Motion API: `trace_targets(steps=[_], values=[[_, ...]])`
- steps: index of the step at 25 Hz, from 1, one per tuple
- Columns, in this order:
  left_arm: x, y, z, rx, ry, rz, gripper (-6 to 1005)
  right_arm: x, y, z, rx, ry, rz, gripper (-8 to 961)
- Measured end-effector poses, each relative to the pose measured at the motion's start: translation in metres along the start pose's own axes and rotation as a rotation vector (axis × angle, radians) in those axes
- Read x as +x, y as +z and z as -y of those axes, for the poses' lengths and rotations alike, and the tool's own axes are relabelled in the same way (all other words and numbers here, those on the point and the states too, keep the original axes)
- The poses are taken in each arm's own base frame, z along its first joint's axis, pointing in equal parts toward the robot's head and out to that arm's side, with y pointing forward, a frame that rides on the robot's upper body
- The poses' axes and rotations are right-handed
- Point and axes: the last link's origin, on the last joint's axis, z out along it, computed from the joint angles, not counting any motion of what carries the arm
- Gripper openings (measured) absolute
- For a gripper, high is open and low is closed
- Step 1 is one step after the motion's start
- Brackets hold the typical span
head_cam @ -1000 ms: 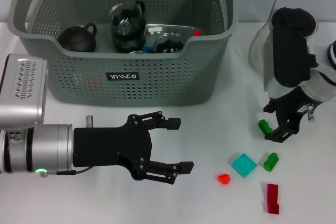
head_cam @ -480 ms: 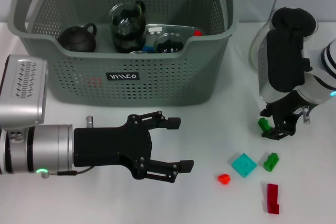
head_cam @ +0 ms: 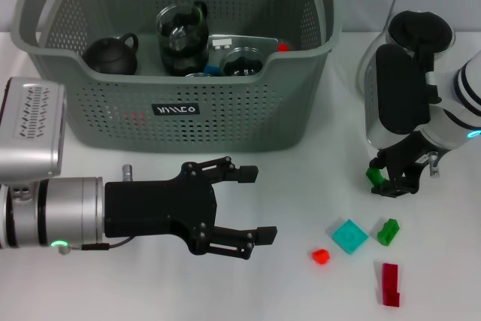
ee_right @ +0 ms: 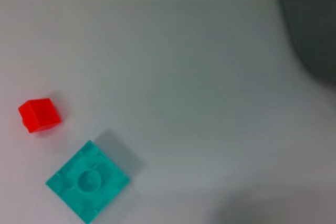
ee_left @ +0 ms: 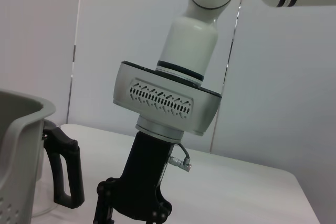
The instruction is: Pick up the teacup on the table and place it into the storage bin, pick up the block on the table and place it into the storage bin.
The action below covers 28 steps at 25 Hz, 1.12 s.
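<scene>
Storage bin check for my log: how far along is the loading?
The storage bin already holds a dark teapot and glassware. The right gripper is shut on a green block. Teal, red, dark-red and another green block remain on the table. The left gripper is open, idle.

The left wrist view shows the other arm: a white arm segment (ee_left: 191, 35) descends from the upper right of the frame into a light grey perforated wrist housing (ee_left: 165, 103) at centre, below which a black gripper body (ee_left: 137, 192) runs out of the bottom edge, so its fingers are not seen. At the left edge stands the grey rim and perforated wall of the storage bin (ee_left: 18, 145), with a black handle (ee_left: 65, 171) on clear glass just beside it at lower left. A white table (ee_left: 236, 192) fills the lower right, with a pale wall behind.
</scene>
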Motion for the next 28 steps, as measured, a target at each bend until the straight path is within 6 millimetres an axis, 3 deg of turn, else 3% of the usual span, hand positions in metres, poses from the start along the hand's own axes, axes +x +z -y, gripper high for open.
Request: trace_targets(steps=[28], values=[[0.0006,-0.0022,0.0002,0.007,-0.003,-0.011,947,-0.0006,-0.0016,0.002,0.011,0.007,0.0,427]])
